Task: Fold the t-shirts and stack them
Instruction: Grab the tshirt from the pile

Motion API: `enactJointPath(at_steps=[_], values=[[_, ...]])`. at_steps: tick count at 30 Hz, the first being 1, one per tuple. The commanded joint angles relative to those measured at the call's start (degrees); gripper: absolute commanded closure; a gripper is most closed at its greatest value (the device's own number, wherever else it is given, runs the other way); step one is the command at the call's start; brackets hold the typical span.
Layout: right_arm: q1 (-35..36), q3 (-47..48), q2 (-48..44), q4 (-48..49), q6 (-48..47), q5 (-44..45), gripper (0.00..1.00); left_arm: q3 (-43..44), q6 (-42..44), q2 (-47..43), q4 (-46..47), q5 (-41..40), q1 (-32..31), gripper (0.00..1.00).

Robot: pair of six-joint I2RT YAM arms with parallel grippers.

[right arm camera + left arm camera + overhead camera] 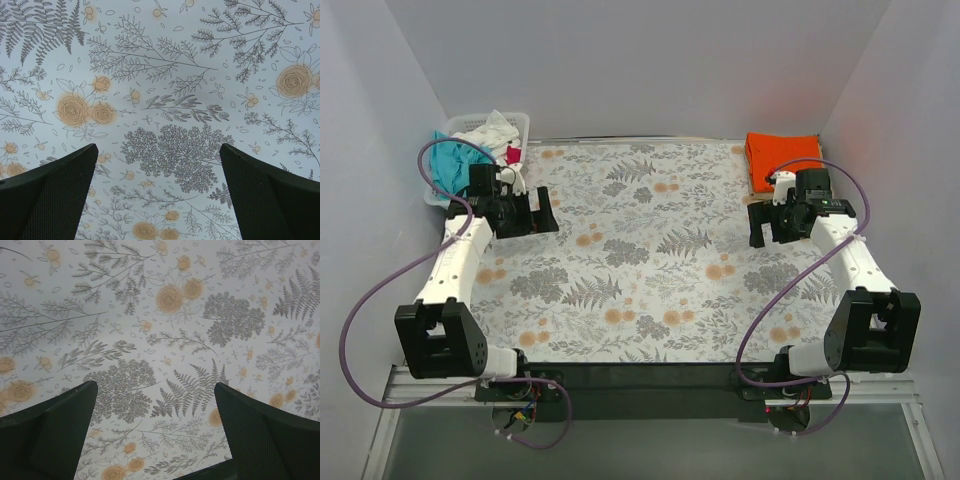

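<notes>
White tablecloth, grey ferns, orange roses; orange shirt; teal shirt; possibly pink shirt.

Left arm links: white moulded shells, rounded and tapering.
Right arm links: matching white shells.
Joint housings: black, blocky, with recessed side faces, one large unit near each base.
Left gripper: black body with small white fittings at the wrist.
Right gripper: black body, white fitting on top.
Fingers: dark, wedge-shaped, with a fine dotted mesh texture on the faces.
Cables: purple, one long loop per arm.
Base wiring: thin bundled leads.
</notes>
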Motion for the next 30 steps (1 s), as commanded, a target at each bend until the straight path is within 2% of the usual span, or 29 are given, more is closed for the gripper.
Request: enactJointPath(at_steps=[1,7,10,13,14,17,18,21,25,30], values=[[0.21,1.77,-1.76,3.01,0.85,0.12,0.02,4.96,-1.28,2.38,-1.20,-8.89,0.03,0.02],[0.21,2.21,-2.38,4.51,-0.12,-4.71,0.02,11.65,-3.38,7.21,-2.51,-9.63,0.20,0.02],[0.29,3.00,-1.59,3.72,-0.56,-6.03,0.02,18.14,-4.88,11.32,-3.13,-7.01,1.86,0.02],[0.47,2.91,-0.98,3.37,-1.53,-7.96,0.02,29.73,-5.50,19.21,-5.49,-4.28,5.63,0.02],[0.47,2.83,-0.80,3.19,-1.53,-8.32,0.02,37.07,-4.98,21.34,-6.37,-3.75,6.69,0.02],[0.47,3.53,0.60,2.67,-1.70,-9.55,0.02,47.30,-3.84,29.76,-8.75,-3.83,10.21,0.02],[0.47,3.70,0.87,2.49,-1.70,-10.07,0.02,53.17,-3.75,31.98,-9.28,-4.36,11.96,0.02],[0.47,4.14,2.10,2.31,-1.70,-11.30,0.02,60.67,-3.57,38.23,-6.93,-5.06,15.13,0.05],[0.47,4.67,2.98,2.14,-1.88,-12.01,0.02,61.84,-1.38,43.33,-1.56,-10.06,15.93,0.11],[0.47,4.23,3.59,2.22,-2.05,-12.27,0.02,59.82,0.91,48.43,3.62,-15.60,16.28,0.15]])
